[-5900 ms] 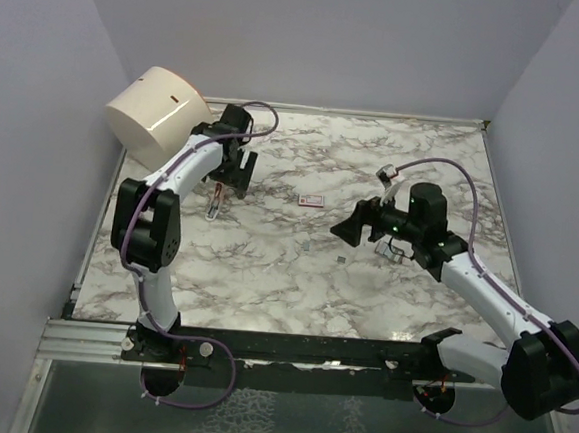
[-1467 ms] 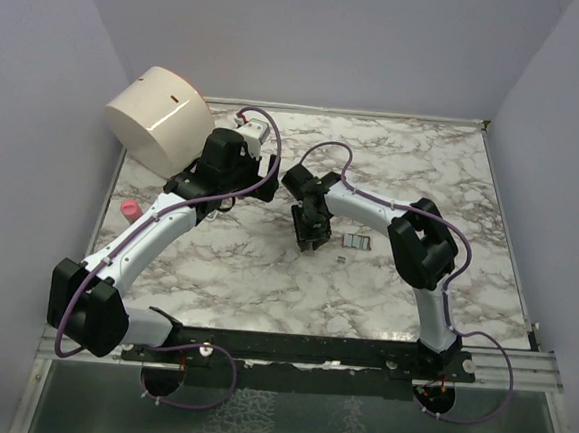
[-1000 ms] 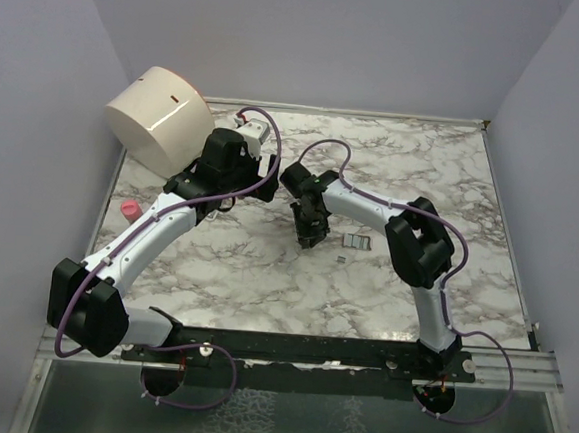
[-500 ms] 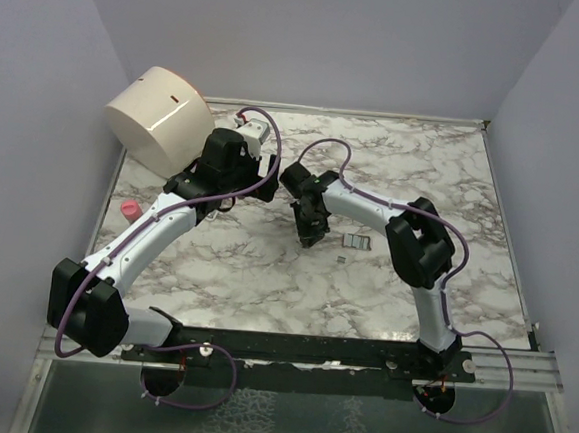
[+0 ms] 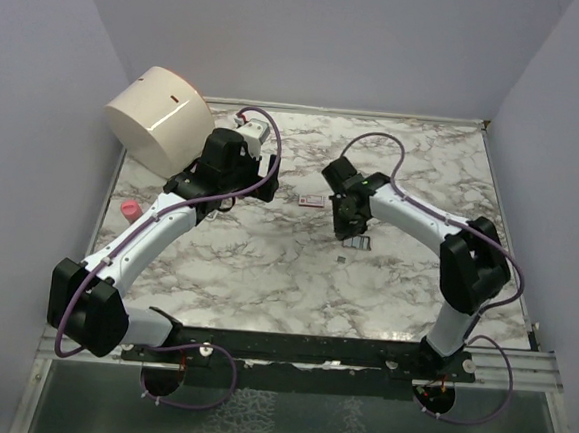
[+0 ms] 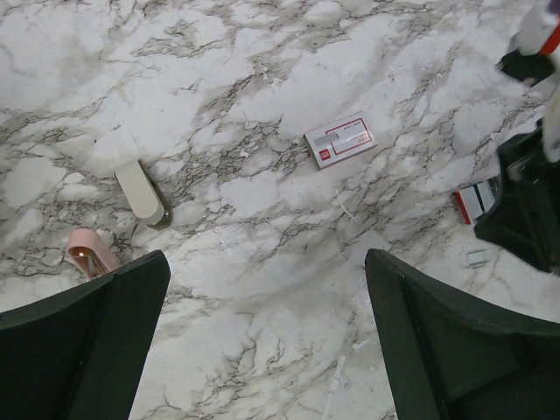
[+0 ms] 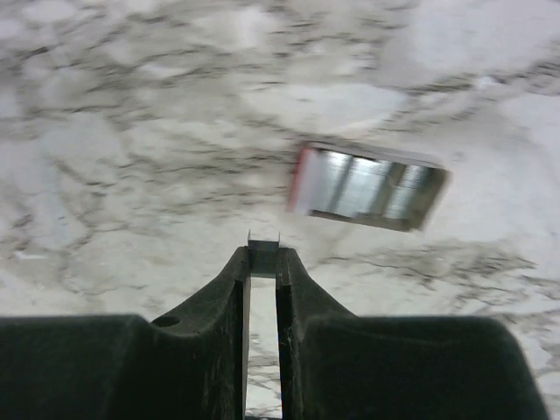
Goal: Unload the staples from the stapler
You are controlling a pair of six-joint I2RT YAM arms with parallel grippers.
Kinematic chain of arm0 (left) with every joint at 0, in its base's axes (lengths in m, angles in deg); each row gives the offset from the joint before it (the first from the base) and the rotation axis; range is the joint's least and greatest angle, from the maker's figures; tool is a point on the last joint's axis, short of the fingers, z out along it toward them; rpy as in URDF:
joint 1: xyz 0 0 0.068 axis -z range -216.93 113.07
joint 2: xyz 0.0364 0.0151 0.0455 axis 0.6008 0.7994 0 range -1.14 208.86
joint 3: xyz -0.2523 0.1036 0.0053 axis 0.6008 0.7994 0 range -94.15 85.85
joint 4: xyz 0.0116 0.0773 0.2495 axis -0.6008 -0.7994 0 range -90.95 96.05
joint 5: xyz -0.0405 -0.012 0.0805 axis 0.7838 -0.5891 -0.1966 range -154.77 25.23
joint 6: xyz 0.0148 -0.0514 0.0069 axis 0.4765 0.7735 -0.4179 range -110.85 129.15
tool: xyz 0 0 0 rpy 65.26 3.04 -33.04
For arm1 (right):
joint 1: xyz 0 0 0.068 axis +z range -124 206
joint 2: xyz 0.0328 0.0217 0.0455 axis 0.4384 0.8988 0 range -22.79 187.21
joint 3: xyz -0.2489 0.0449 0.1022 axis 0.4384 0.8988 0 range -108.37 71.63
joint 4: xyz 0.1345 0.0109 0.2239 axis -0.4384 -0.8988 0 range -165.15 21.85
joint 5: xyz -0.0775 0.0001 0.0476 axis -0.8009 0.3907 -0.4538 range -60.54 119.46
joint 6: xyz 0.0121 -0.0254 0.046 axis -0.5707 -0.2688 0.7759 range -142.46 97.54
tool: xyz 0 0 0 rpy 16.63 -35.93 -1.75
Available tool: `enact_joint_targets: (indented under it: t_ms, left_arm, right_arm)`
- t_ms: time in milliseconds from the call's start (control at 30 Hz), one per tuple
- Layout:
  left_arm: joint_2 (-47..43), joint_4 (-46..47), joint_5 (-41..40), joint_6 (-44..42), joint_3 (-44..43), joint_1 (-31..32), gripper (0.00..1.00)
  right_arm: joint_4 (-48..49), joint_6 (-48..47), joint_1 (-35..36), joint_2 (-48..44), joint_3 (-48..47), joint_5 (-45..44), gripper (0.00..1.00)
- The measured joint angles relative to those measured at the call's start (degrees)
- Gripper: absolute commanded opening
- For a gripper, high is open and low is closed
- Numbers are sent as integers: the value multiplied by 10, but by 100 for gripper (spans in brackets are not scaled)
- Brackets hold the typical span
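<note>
In the right wrist view my right gripper [image 7: 262, 255] is shut on a small metal strip of staples [image 7: 262, 242] pinched at its fingertips. Just beyond it lies an open tray of staples [image 7: 367, 192] with a red edge. From above, the right gripper [image 5: 347, 219] hangs right behind that tray [image 5: 358, 243]. The stapler shows only in the left wrist view, as a pink part [image 6: 91, 254] and a cream part [image 6: 143, 191] lying on the marble; the left arm hides it from above. My left gripper [image 6: 265, 262] is open and high over bare marble.
A red and white staple box [image 5: 312, 200] lies mid-table. One loose bit of staples [image 5: 340, 259] sits in front of the tray. A large cream cylinder [image 5: 159, 116] fills the back left corner. A small pink object [image 5: 127, 209] rests by the left edge.
My right gripper has closed further on the staples and swung right, from left of the tray to behind it, uncovering the red and white box. The left arm has risen and moved right.
</note>
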Motion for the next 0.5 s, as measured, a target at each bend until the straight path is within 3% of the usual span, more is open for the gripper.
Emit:
enact_joint_targets:
  t_ms: [267, 500]
  left_arm:
    - [0, 0, 0, 0, 0, 0, 98]
    - [0, 0, 0, 0, 0, 0, 98]
  right_arm:
    - [31, -29, -128, -57, 93, 20, 10]
    - [52, -39, -143, -54, 106, 45, 10]
